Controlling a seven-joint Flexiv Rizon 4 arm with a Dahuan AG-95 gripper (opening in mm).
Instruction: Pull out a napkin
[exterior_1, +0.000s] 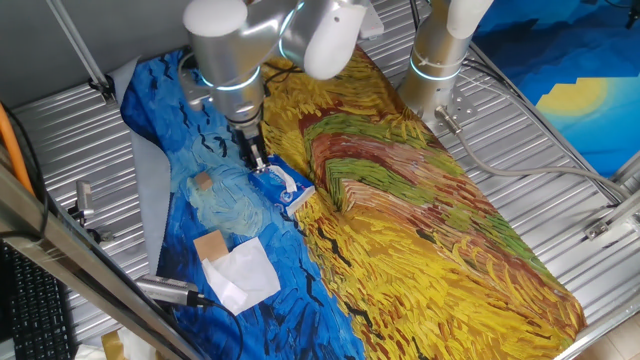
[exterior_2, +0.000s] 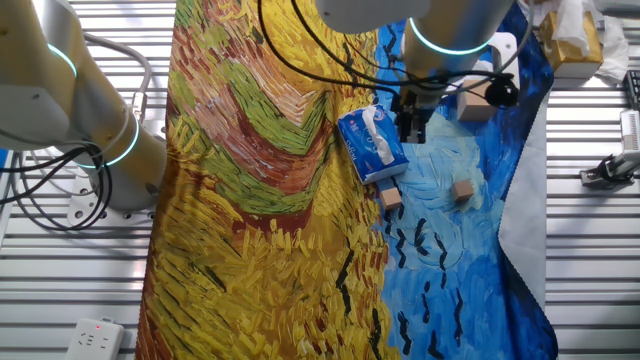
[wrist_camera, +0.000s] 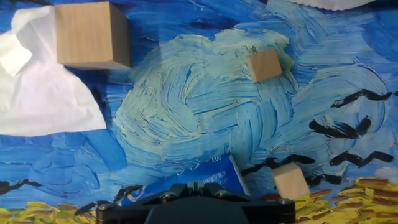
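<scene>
Gripper (exterior_1: 259, 160) sits at the blue pack (exterior_2: 372, 146); fingers look nearly together, cannot tell if clamped. Napkin (exterior_2: 376, 119) protrudes from the pack's slot. Advise: pinch the tuft only, lift straight, slowly, avoiding dragging the pack.

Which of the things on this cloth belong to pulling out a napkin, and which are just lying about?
Job: creased white paper napkin poking from small blue plastic tissue pack; claw.
Lying about: three wooden cubes; creased white square sheet.
</scene>
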